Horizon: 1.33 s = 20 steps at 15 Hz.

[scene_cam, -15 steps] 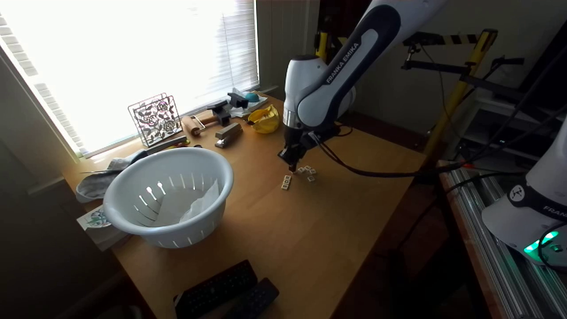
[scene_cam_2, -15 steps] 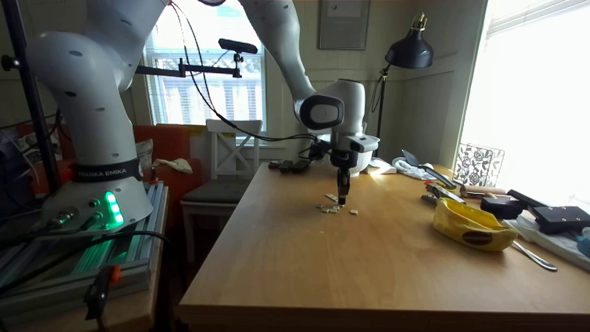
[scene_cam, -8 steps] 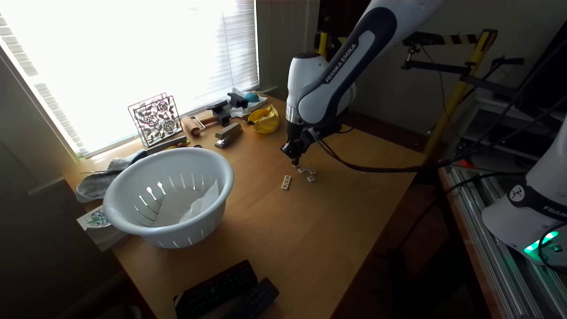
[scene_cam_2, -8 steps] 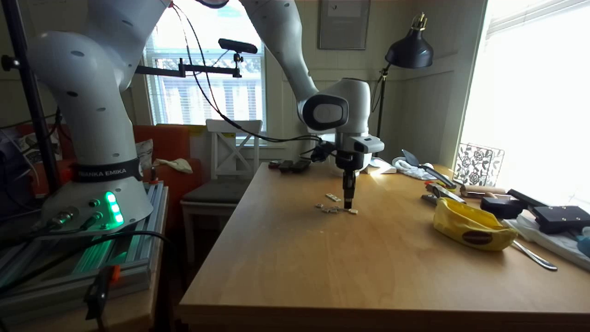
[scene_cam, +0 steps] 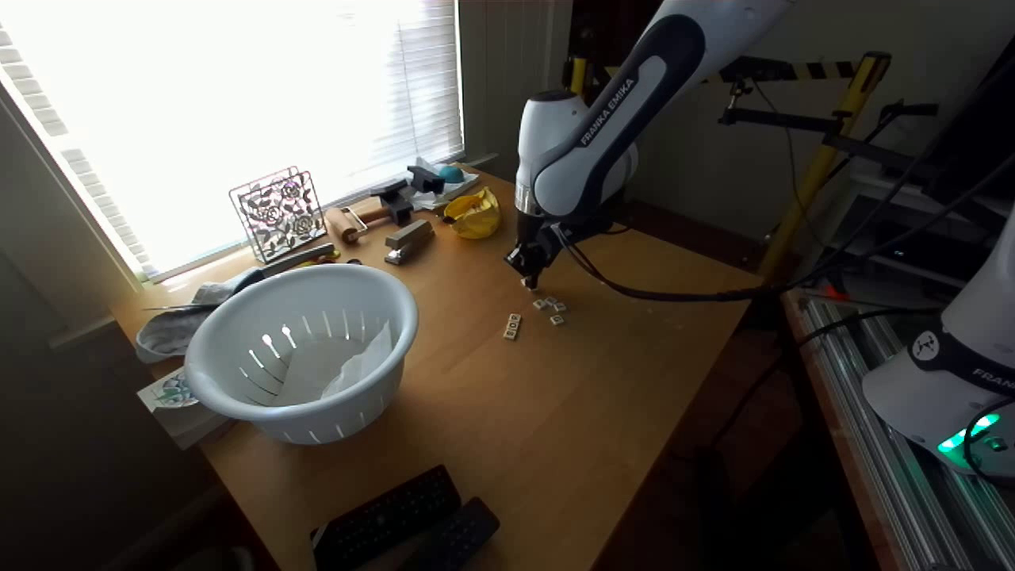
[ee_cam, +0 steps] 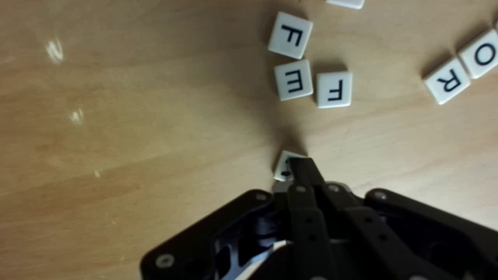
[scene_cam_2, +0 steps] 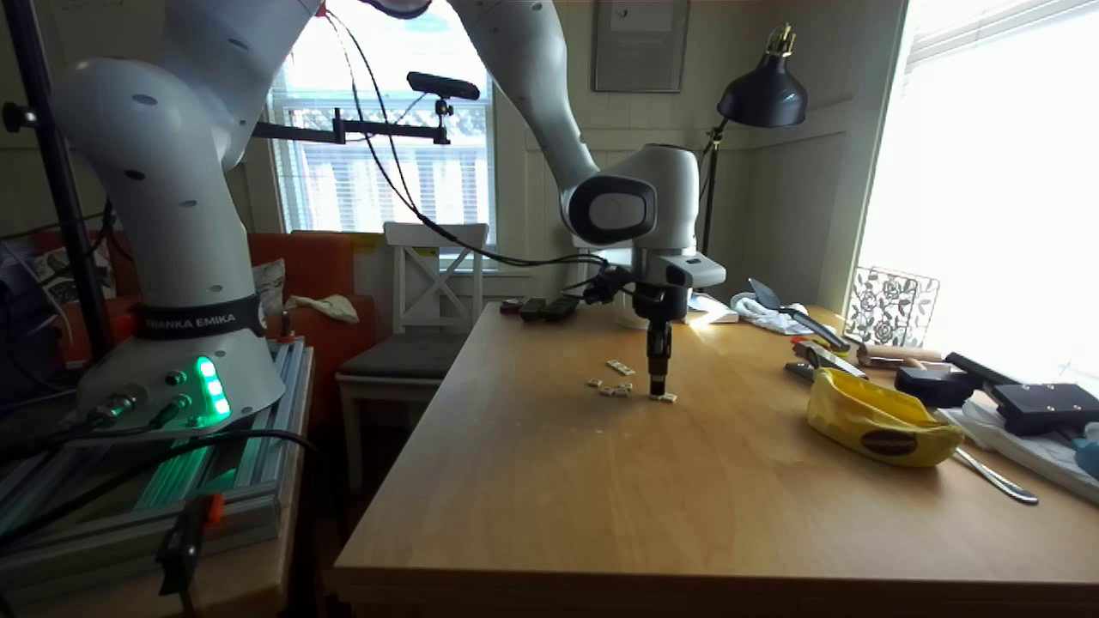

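My gripper [scene_cam: 532, 284] points down at the wooden table, its two black fingers pressed together, as the wrist view [ee_cam: 306, 170] shows. A white letter tile [ee_cam: 283, 168] lies partly under the fingertips, its letter mostly hidden. In an exterior view a pale strip of tile [scene_cam_2: 669, 398] shows at the fingertips [scene_cam_2: 658, 390]; I cannot tell whether it is one tile or two touching. Loose tiles marked F [ee_cam: 290, 35], E [ee_cam: 293, 80] and F [ee_cam: 334, 89] lie ahead. Tiles R [ee_cam: 447, 81] and O [ee_cam: 483, 54] stand in a row [scene_cam: 512, 326] with a third.
A white colander [scene_cam: 301, 349] with paper inside stands on the table. Black remotes [scene_cam: 388, 515] lie at one end. A stapler [scene_cam: 409, 240], a yellow pouch [scene_cam_2: 880, 421], a metal napkin holder [scene_cam: 279, 214] and a rolling pin [scene_cam: 345, 224] lie along the window side.
My gripper has slid along the table away from the tile row, staying low and shut. The tile at its fingertips has moved with it, apart from the loose group.
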Tool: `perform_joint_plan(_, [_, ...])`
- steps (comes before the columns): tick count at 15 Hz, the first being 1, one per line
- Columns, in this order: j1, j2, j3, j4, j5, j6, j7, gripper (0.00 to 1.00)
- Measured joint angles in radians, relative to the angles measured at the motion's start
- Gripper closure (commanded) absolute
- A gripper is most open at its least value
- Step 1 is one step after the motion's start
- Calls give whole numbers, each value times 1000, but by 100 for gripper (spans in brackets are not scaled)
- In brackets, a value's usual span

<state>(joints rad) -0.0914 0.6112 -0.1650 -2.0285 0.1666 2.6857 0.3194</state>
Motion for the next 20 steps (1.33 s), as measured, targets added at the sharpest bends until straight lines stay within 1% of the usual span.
perform_joint_plan(7, [-6, -46, 10, -49, 0, 20, -23, 100])
perform_joint_plan(13, [-6, -65, 31, -91, -1, 19, -79, 100])
perform_joint_plan(20, [-6, -65, 65, -95, -1, 16, -118, 100])
